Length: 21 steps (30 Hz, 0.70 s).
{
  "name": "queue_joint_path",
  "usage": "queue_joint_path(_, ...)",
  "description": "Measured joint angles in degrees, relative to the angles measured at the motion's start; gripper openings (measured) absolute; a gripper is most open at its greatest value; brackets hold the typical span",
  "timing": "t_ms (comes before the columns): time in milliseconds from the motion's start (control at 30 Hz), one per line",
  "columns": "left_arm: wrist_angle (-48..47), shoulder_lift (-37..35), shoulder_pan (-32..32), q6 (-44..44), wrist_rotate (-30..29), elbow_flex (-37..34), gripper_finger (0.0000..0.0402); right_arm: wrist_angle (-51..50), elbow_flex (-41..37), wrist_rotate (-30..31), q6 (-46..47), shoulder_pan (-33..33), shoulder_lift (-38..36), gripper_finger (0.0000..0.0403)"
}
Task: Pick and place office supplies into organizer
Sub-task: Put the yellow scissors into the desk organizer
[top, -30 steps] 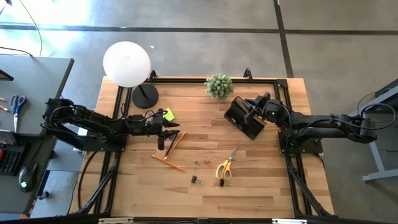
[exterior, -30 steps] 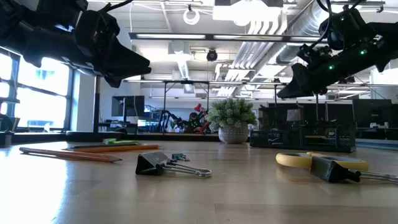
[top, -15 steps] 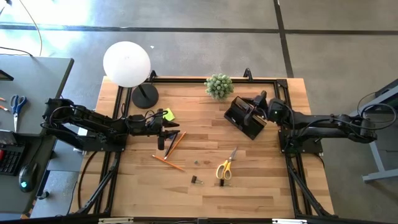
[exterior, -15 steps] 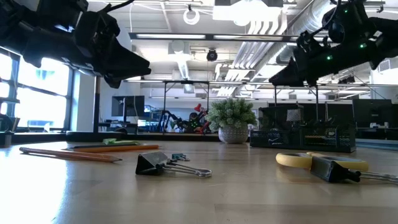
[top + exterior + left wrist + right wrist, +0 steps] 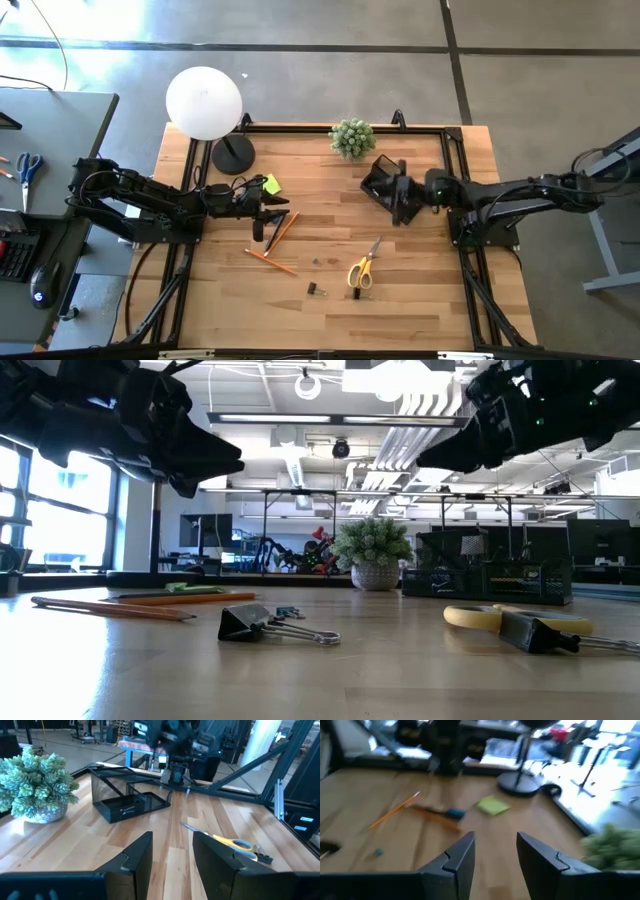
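Your right hand [image 5: 400, 195] sits over the organizer [image 5: 383, 183] in the upper right of the high view, its two fingers parted with bare wood showing between them in its wrist view; it holds nothing. Your left hand [image 5: 262, 212] hovers at centre left, just beside the lime-green sticky-note pad [image 5: 271, 184] and above the orange and dark pencils [image 5: 278, 229]; its fingers are parted too and empty.

Most supplies are not yet in the caddy: the yellow-handled scissors [image 5: 362, 268] lie lower centre, a binder clip [image 5: 315, 289] just left of them, and another pencil [image 5: 270, 262] between that and the left hand.

What could go wrong from here:
- The right hand is well above the organizer, but a low sideways swing could clip its wire wall and shove or tip the light caddy.
- The pencils lie overlapping; closing on one may roll or flick the other away.
- The scissors lie flat on the tabletop, so a shallow pinch could slip off the handles.
- Both arms may want the middle of the tabletop; send one at a time.
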Motion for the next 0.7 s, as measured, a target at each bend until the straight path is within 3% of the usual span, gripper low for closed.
queue_joint_path(233, 0.0, 0.0, 0.0, 0.0, 0.0, 0.0, 0.0129, -16.0, 8.3, -1.1, -0.3, 7.2, 10.0, 0.0138)
queue_joint_path(700, 3.1, 0.0, 0.0, 5.3, -1.1, 0.0, 0.0129, -50.3, 35.8, -3.4, -0.8, 20.0, 28.6, 0.0138)
